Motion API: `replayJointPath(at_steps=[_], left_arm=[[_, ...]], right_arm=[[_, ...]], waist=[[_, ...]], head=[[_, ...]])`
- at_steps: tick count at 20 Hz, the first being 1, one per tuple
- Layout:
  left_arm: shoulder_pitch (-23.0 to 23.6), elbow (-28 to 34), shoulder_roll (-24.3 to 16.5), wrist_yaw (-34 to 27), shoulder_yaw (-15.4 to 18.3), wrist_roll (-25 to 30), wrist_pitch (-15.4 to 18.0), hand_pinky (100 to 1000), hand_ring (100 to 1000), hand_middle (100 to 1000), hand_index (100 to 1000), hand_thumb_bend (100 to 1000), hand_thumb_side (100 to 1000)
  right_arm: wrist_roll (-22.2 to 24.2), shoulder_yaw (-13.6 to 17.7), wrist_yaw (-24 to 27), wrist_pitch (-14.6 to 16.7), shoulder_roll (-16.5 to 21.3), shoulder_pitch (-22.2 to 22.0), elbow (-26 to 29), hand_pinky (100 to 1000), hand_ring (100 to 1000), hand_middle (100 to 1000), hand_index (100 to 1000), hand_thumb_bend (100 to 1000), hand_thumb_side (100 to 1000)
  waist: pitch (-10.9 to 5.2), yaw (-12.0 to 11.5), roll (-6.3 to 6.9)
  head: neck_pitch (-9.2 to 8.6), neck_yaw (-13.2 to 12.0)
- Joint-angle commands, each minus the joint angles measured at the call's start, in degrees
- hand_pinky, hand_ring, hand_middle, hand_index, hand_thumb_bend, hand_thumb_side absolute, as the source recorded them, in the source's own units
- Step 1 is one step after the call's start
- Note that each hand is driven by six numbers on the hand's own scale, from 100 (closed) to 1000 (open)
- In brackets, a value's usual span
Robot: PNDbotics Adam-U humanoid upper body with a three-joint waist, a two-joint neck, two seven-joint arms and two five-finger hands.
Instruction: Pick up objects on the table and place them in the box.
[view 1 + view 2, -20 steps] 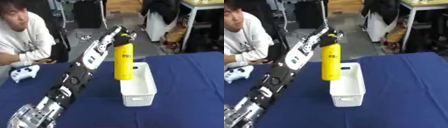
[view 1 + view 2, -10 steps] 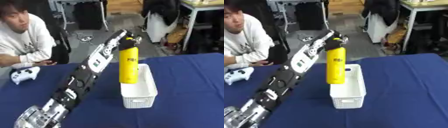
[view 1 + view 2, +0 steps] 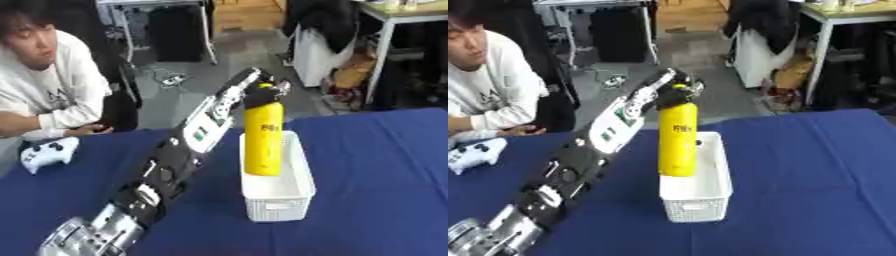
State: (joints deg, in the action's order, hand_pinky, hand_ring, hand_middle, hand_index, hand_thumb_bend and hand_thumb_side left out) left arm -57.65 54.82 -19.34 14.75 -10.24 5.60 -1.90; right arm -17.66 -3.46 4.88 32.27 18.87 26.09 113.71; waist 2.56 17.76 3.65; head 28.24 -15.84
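- The room behind is a workshop with desks, a dark cabinet and cables on a grey floor; in front lies a worktop [image 3: 376, 165] covered with a dark blue cloth.
- On this cloth stands a white basket-like box [image 3: 277, 199] with perforated walls, its long side running away from the robot. It is the target of the task.
- The left hand [image 3: 262, 89] comes in along a long black and silver arm from the lower left and reaches over the box. Its fingers are curled round the top of a yellow bottle [image 3: 263, 135], at the dark cap.
- The bottle hangs upright, and its lower end is still above the box, not yet between the walls.
- Holding it by the cap keeps the hand above the box, so the fingers do not need to enter the narrow space; I think this is the reason for such a grasp.
- An upright bottle is tall compared with the low walls, so in my judgement it may tip over when it is released.
- A white game controller [image 3: 48, 153] lies on the cloth at the left edge, well apart from the box.
- The right hand is not visible in either view.
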Motion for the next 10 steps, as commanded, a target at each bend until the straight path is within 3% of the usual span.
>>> replayJointPath(at_steps=[1, 7, 9, 10], left_arm=[[-0.9, 0.4, -0.4, 0.5, 0.0, 0.0, 0.6, 100, 100, 100, 290, 100, 607], [-0.7, -0.5, 0.0, 2.0, -0.5, 0.6, 2.4, 100, 100, 100, 319, 100, 623], [-0.5, -0.7, 0.1, 2.9, -0.9, 0.9, 4.3, 100, 100, 100, 413, 100, 640], [-0.4, -0.8, 0.2, 3.4, -1.1, 1.1, 5.4, 100, 120, 227, 500, 100, 701]], right_arm=[[-0.1, 0.4, 0.2, 0.3, -0.1, 1.3, 0.9, 100, 215, 214, 360, 156, 789], [-0.3, 0.5, 0.2, 0.4, -0.6, 1.8, 0.9, 100, 215, 214, 360, 158, 788], [-0.3, 0.6, 0.2, 0.5, -0.7, 2.0, 0.9, 100, 215, 214, 360, 158, 788], [-0.3, 0.6, 0.2, 0.5, -0.7, 2.1, 0.9, 100, 215, 214, 360, 158, 788]], waist=[[-0.56, 0.1, -0.25], [-0.45, 0.5, -0.13], [-0.39, 0.7, -0.06], [-0.36, 0.7, -0.03]], head=[[-1.82, 1.4], [-2.45, 1.3], [-2.50, 1.4], [-2.51, 1.5]])
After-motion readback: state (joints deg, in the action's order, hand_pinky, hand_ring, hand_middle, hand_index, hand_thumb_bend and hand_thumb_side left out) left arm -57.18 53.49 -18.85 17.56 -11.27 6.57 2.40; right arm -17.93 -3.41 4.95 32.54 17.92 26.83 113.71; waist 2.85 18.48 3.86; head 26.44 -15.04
